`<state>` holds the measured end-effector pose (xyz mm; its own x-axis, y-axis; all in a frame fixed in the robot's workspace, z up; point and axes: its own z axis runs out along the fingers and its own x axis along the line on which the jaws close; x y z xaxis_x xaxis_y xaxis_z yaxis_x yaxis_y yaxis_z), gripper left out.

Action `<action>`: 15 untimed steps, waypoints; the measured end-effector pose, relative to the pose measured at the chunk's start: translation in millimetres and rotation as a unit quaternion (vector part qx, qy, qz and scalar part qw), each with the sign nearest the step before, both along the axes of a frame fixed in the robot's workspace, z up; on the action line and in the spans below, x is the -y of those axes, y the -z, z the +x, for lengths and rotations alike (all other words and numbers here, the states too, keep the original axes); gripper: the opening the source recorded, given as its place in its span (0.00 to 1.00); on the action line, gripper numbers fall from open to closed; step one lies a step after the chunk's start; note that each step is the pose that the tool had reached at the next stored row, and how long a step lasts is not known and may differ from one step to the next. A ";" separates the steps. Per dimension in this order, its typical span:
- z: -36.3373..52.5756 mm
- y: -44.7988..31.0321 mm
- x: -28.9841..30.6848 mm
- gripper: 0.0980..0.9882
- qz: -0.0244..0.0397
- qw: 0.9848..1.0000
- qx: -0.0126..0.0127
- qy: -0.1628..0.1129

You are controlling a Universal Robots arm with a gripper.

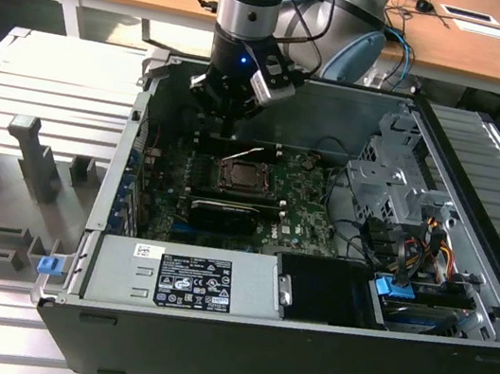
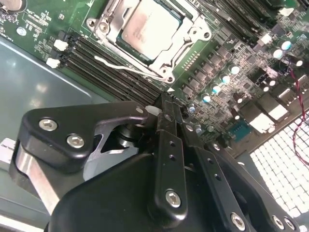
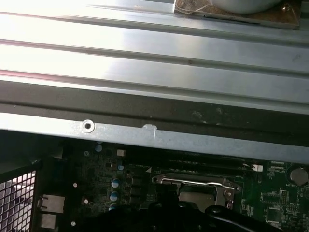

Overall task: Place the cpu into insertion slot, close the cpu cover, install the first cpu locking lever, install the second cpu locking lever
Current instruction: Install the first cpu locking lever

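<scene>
One cpu (image 2: 147, 29) lies flat in the insertion slot (image 2: 193, 36), seated for clamping; the gripper (image 2: 164, 99), seemingly clenched on nothing, hovers just beside it, near a thin locking lever (image 2: 123, 67).

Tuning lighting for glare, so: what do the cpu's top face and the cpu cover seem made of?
cpu: likely metal, pale satin silver; it glows softly without sharp glints.
cpu cover: probably stamped steel, brighter finish; its thin edges catch hard highlights.

In the second wrist view the insertion slot (image 2: 163, 65) is cut off on its side farthest from the pincer (image 2: 166, 104), whose body hides the motherboard (image 2: 227, 63) beneath.
</scene>
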<state>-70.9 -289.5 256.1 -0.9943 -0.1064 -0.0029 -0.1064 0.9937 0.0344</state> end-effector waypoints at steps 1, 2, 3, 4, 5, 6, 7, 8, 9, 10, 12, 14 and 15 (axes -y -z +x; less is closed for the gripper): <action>1.7 0.6 0.0 0.01 0.000 1.000 0.000 0.000; 2.8 0.8 0.0 0.01 -0.001 1.000 0.000 0.000; 4.2 1.0 0.0 0.01 -0.001 1.000 0.000 0.001; 6.4 1.5 0.0 0.01 -0.001 1.000 0.000 0.001; 7.4 1.8 0.0 0.01 0.000 1.000 0.000 0.001; 8.9 1.9 0.1 0.01 0.003 1.000 0.000 0.002; 11.1 2.4 0.0 0.01 0.013 1.000 0.000 0.005; 12.8 3.1 0.0 0.01 0.024 1.000 0.000 0.010; 14.1 5.0 0.0 0.01 0.025 1.000 0.000 0.013; 15.0 8.3 0.0 0.01 0.025 1.000 0.000 0.015; 16.0 12.2 0.0 0.01 0.026 1.000 0.001 0.017; 16.6 14.3 0.0 0.01 0.031 0.999 0.000 0.017; 16.9 15.4 0.0 0.01 0.032 0.999 0.000 0.018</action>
<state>-54.0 -289.5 240.7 -0.9975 -0.0706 -0.0096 -0.0712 0.9926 0.0984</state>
